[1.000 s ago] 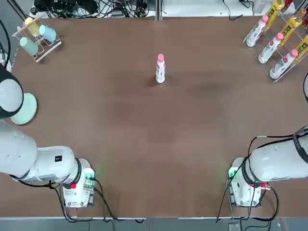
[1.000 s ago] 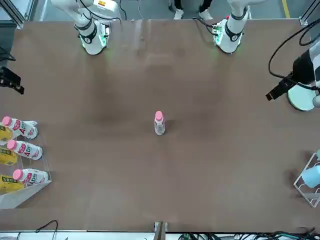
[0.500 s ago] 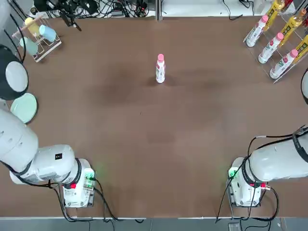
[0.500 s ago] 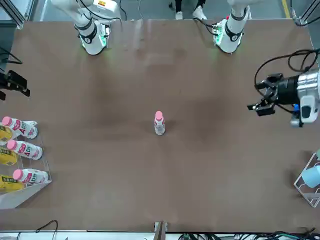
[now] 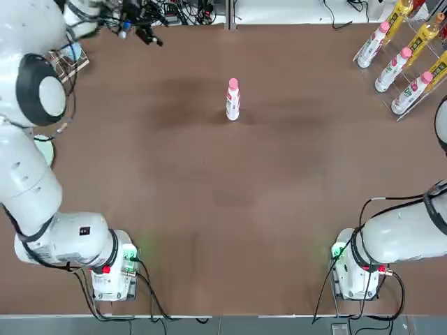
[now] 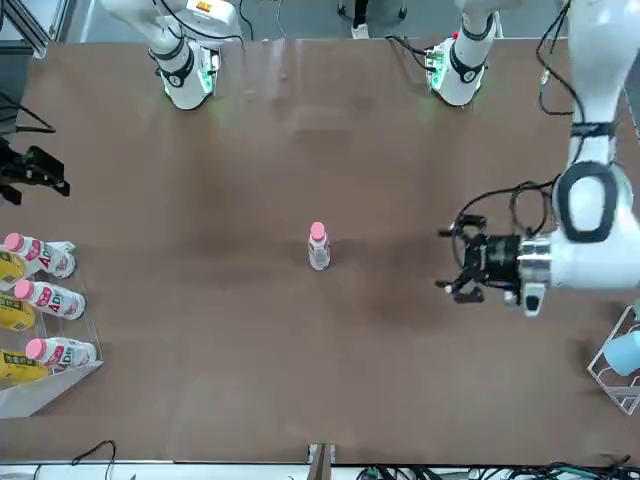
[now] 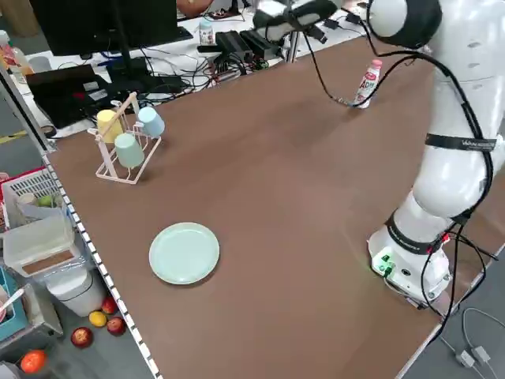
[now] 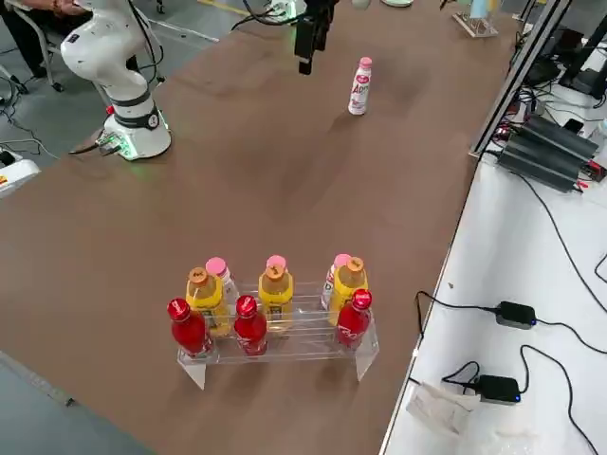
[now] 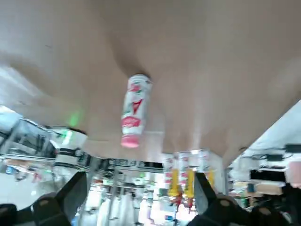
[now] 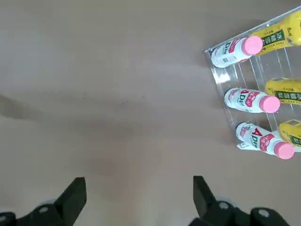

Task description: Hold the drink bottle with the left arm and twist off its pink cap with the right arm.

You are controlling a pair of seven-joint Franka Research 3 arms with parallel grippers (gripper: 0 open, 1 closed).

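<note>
1. Brown table (image 5: 230,209) is lying mostly bare, leaving wide room for moving; the cup rack (image 7: 126,147) is sitting by its far left edge.
2. The left gripper (image 6: 447,261) is hovering with fingers spread, well apart from the drink bottle (image 6: 319,252). Closing off-centre risks tipping it.
3. The bottle is standing upright alone, mid-table, wearing its pink cap (image 6: 318,231).
4. The right gripper (image 10: 138,186) is hanging, apparently unclenched, near the bottle rack (image 5: 401,63); a careless swing risks clipping it.
</note>
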